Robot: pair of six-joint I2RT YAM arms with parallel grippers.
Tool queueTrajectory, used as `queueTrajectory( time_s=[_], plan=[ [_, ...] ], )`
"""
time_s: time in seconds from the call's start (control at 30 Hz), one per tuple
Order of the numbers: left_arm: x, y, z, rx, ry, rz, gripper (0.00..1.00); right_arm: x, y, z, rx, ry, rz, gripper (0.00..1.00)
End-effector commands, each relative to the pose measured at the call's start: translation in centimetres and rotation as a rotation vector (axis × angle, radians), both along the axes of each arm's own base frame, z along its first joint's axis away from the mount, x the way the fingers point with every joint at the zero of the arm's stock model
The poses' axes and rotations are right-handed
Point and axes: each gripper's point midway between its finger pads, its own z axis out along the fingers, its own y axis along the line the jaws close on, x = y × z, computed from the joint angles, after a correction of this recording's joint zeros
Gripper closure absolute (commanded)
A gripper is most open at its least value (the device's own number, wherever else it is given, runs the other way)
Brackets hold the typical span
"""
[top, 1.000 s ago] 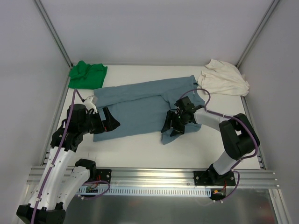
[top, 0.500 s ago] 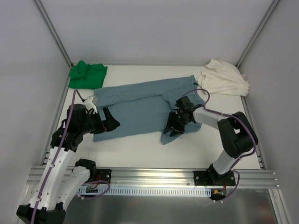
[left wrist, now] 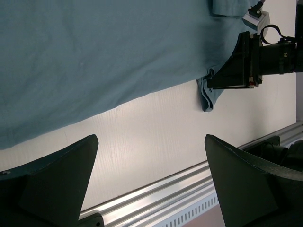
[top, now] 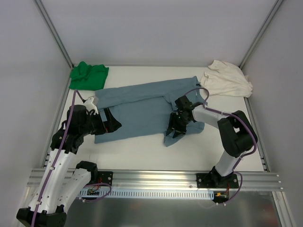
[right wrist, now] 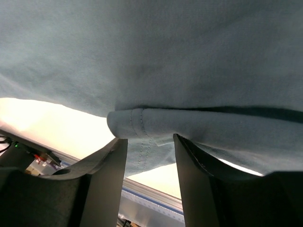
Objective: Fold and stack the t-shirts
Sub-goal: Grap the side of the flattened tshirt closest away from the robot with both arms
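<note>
Now, right gripper: closing on blue tee hem fold
Left gripper: spread wide, over table beside blue tee

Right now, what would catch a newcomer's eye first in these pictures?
The blue tee spreads across the middle of the table, and the right claw is closing on a fold at its near right corner. A crumpled green tee lies in the far left corner and a white tee in the far right one. The left claw gapes open at the blue tee's left edge.
</note>
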Motion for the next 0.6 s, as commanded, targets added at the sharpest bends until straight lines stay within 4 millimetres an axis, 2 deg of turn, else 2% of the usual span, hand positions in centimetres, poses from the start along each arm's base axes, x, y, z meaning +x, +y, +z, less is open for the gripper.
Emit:
queueTrajectory(
  time_s=[0.0,0.07,0.1,0.23,0.57],
  plan=[
    [0.5,0.4,1.8,0.03,-0.07,0.003,0.01,-0.2,-2.7,-1.7,-0.185,0.01,-0.005,0.53],
    [0.5,0.5,2.1,0.038,-0.079,0.0,0.01,-0.1,-2.4,-1.8,-0.185,0.01,-0.006,0.61],
    [0.4,0.6,2.2,0.042,-0.082,0.002,0.01,-0.1,-2.2,-1.8,-0.185,0.012,-0.007,0.7],
    [0.3,0.8,2.3,0.058,-0.087,0.002,0.01,0.0,-1.4,-2.1,-0.183,0.014,0.002,0.85],
    [0.2,0.8,2.1,0.06,-0.084,-0.001,0.01,-0.1,-1.4,-2.0,-0.188,-0.007,0.0,1.0]
  ],
)
